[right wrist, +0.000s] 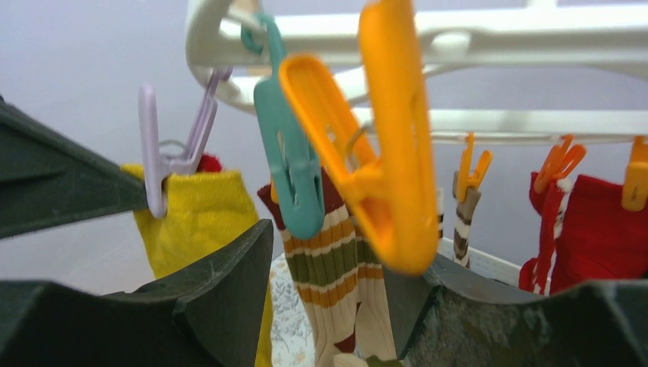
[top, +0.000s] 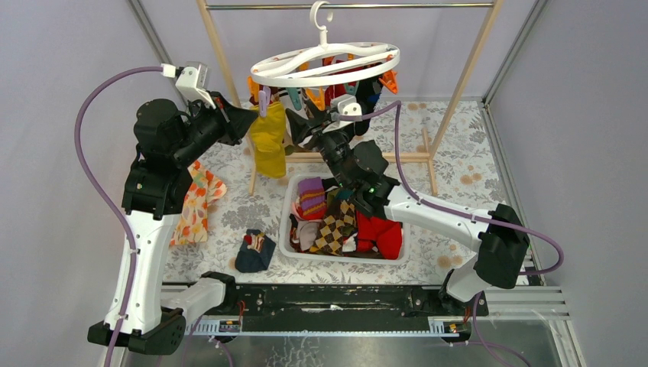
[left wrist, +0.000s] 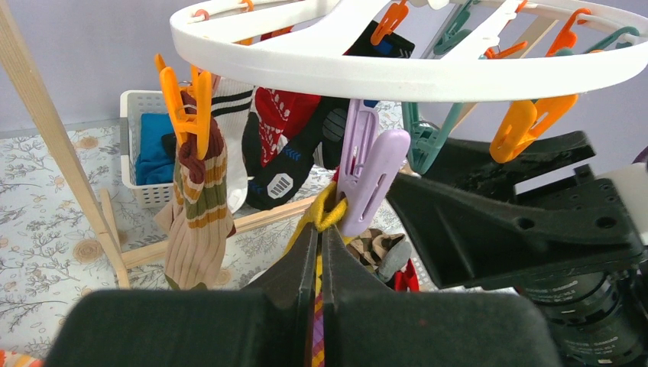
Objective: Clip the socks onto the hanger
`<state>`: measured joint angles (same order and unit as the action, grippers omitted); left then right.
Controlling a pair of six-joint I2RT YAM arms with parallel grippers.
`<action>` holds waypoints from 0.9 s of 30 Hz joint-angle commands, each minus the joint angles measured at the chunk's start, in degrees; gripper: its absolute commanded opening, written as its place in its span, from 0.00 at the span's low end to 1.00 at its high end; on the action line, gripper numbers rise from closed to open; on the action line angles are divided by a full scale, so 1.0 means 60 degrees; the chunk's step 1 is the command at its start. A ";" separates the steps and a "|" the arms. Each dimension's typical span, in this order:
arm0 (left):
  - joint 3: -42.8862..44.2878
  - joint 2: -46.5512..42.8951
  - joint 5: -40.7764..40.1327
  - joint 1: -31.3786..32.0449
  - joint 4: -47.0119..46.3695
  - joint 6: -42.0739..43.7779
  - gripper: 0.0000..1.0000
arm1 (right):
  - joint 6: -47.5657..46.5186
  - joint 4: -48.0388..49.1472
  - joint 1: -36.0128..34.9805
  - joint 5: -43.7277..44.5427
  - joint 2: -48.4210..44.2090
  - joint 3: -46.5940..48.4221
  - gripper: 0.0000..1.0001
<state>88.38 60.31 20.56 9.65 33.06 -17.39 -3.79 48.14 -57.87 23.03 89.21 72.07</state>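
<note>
At the left of the top view an orange-patterned cloth (top: 197, 202) lies on the tabletop (top: 458, 153), partly under the left arm. The left pincer (top: 251, 120) is raised to the left rim of the hanger (top: 325, 69). Its fingers (left wrist: 302, 260) are pressed together on the cuff of a yellow sock (top: 269, 141) (the wrist view shows yellow fabric pinched right at the tips). The lower end of a lilac clip (left wrist: 367, 172), dangling from the ring, sits on that same cuff, and the sock hangs straight down below it.

Lower in the frame a dark sock (top: 254, 251) lies alone on the tabletop, just left of a white basket (top: 289, 210) holding more socks (top: 336, 225): purple striped, argyle, red.

The hanger hangs in the upper middle by its hook from the rod (top: 397, 5) of a wooden rack (top: 466, 76). Several socks are clipped under it, among them a striped sock (left wrist: 200, 214).

Right of the yellow sock, the right pincer (top: 306, 124) reaches up under the ring with its fingers (right wrist: 221, 298) spread. A teal clip (right wrist: 286, 153) and an orange clip (right wrist: 382, 145) hang in the gap. Whether either finger touches the orange clip I cannot tell.
</note>
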 commanded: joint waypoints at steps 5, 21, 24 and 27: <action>0.0208 -0.0239 0.0015 -0.0019 -0.0233 0.0232 0.01 | -0.0569 0.0616 -0.0079 0.0254 0.0052 0.0853 0.57; 0.0493 -0.0277 -0.0130 -0.0012 -0.0460 0.0149 0.52 | -0.0768 0.0297 -0.0430 -0.0019 -0.0141 0.0776 0.05; 0.0809 -0.0200 0.0436 -0.0019 -0.0414 -0.0168 0.54 | -0.0781 0.0294 -0.0608 -0.0040 -0.0150 0.0747 0.04; 0.1100 0.0018 0.1236 -0.0006 -0.0412 -0.0757 0.59 | -0.0621 0.0268 -0.0707 -0.0159 -0.0132 0.0775 0.04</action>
<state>91.48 59.66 21.78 9.65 32.99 -17.76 -7.25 47.37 -60.49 22.90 90.39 75.90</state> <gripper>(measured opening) 0.567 0.236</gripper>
